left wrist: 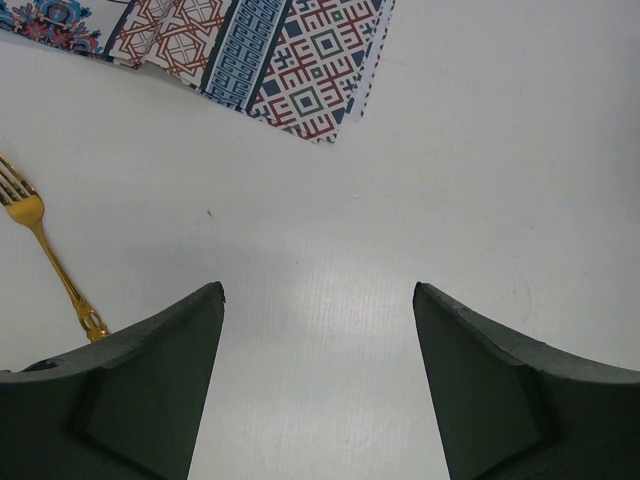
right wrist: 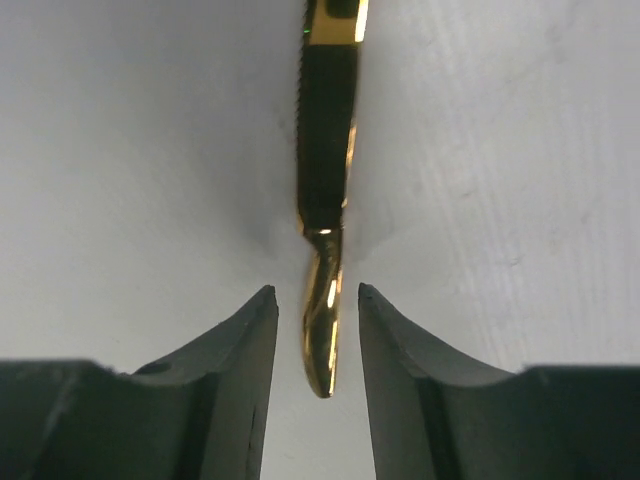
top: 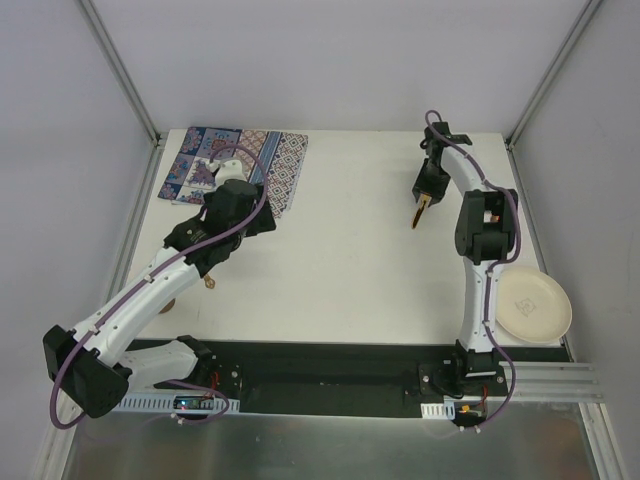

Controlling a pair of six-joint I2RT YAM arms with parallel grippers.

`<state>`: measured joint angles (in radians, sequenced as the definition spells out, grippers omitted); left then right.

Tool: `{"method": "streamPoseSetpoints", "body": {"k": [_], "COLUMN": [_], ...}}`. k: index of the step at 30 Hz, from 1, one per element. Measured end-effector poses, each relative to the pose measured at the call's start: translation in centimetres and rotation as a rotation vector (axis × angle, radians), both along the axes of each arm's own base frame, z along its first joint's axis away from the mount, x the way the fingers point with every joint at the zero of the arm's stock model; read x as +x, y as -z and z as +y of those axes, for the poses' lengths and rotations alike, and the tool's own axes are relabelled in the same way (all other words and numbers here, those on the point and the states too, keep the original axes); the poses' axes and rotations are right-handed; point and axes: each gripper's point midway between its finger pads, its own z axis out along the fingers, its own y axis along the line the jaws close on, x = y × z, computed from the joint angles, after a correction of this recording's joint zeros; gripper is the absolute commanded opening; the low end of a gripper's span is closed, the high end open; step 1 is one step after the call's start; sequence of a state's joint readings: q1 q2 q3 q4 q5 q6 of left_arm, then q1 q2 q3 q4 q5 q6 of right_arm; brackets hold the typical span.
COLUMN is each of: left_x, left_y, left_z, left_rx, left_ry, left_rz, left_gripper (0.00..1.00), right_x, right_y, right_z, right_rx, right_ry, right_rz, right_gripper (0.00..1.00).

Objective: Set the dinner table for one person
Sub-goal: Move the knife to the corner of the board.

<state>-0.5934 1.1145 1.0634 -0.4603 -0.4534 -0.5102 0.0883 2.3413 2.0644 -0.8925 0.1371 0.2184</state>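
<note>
Nearest, at lower right of the top view: a cream plate (top: pixel 533 305) at the edge of the dinner table (top: pixel 350 270), the white top filling the middle of the frame. A little farther, left of centre: a gold fork (left wrist: pixel 45 250) lying flat on the white, at the left edge of the left wrist view. Just right of it, the left gripper (left wrist: pixel 318 290), spread wide, holding nothing, only bare table between the fingers. Farther, upper right: the right gripper (right wrist: pixel 315 290), parted only narrowly, straddling the handle of a gold knife (right wrist: pixel 325 150), with a sliver of gap on each side, so not pinched. Farthest, upper left: a patterned placemat (top: pixel 240 165), a fold showing, partly under the left arm.

Judged as the cutlery step, knife first. Next: close squarely on the handle, lift without twisting, carry toward the setting. Likely worth flattening the placemat before landing anything on it.
</note>
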Motion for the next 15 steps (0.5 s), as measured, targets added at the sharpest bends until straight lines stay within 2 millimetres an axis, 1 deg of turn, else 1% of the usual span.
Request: {"method": "streamPoseSetpoints", "body": {"k": [4, 6, 9, 12, 13, 15], "left_x": [0.0, 0.0, 0.0, 0.0, 0.0, -0.2], "left_y": [0.1, 0.1, 0.1, 0.1, 0.0, -0.1], "left_z": [0.0, 0.0, 0.0, 0.0, 0.1, 0.2], "left_rx": [0.003, 0.004, 0.006, 0.010, 0.011, 0.019], "left_ry": [0.001, 0.002, 0.003, 0.006, 0.008, 0.012], "left_rz": [0.003, 0.004, 0.002, 0.001, 0.000, -0.001], "left_gripper": [0.75, 0.75, 0.75, 0.75, 0.75, 0.75], "right_x": [-1.4, -1.9, -2.6, -4.0, -4.3, -4.8], "right_y": [1.3, 1.4, 1.4, 2.2, 2.2, 2.2], "right_z": [2.7, 3.3, 3.4, 3.0, 2.9, 2.7], "right_rx": [0.006, 0.000, 0.008, 0.009, 0.011, 0.012], "right_ry": [-0.060, -0.075, -0.072, -0.059, -0.055, -0.045], "right_rz": [0.041, 0.046, 0.051, 0.083, 0.084, 0.090], "right_gripper": [0.42, 0.42, 0.42, 0.42, 0.43, 0.41]}}
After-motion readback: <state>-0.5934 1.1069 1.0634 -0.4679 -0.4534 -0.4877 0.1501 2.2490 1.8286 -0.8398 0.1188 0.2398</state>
